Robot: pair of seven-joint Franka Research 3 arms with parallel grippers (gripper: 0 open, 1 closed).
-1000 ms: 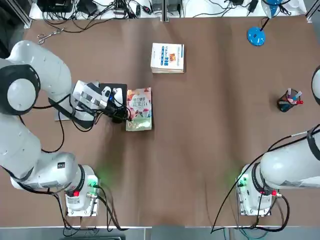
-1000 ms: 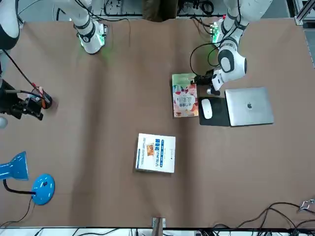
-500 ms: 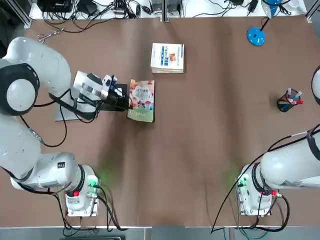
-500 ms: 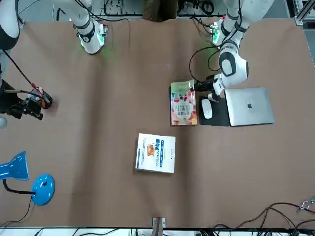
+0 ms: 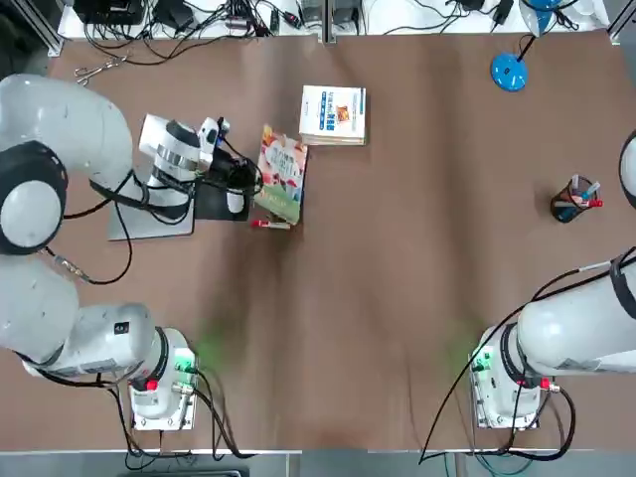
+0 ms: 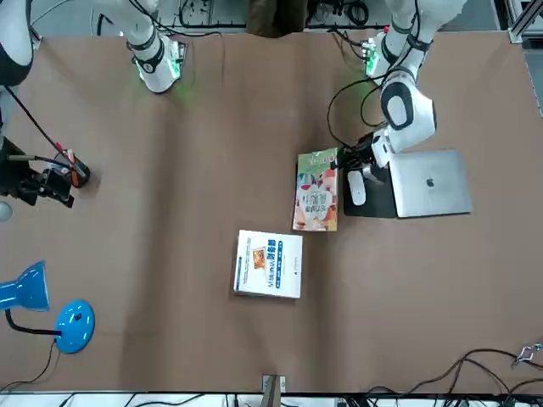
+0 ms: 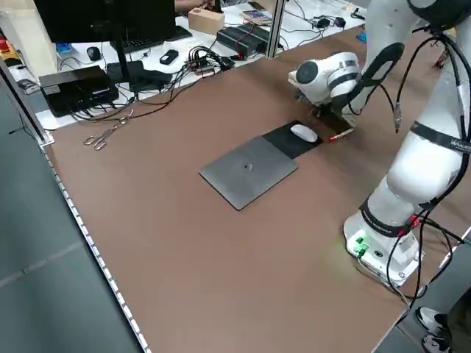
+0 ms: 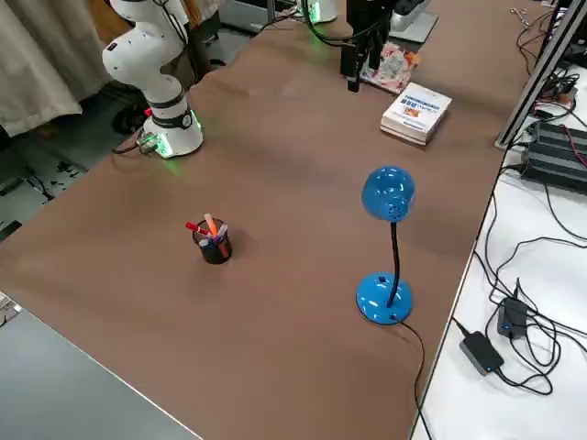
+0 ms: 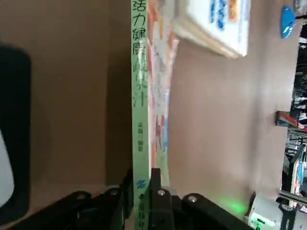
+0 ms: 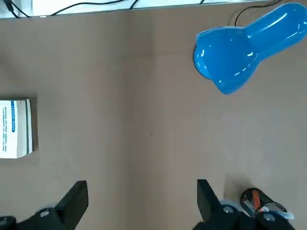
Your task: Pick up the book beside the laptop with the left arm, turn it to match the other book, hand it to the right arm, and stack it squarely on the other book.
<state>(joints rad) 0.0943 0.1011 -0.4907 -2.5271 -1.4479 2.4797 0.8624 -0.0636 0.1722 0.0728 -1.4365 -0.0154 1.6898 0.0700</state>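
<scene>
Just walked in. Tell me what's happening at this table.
The left gripper is shut on the green spine edge of the colourful book, holding it off the table next to the mouse pad and laptop. The white book lies flat just beyond it. The right gripper waits open near the blue lamp.

Two books (image 5: 282,173) (image 5: 333,114), one laptop (image 7: 249,171), one mouse (image 7: 303,132), one lamp (image 8: 386,246).

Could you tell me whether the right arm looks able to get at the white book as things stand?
Probably yes: the white book lies flat with bare table on the right arm's side, and the right gripper is open. The left gripper holds the colourful book beside it.
</scene>
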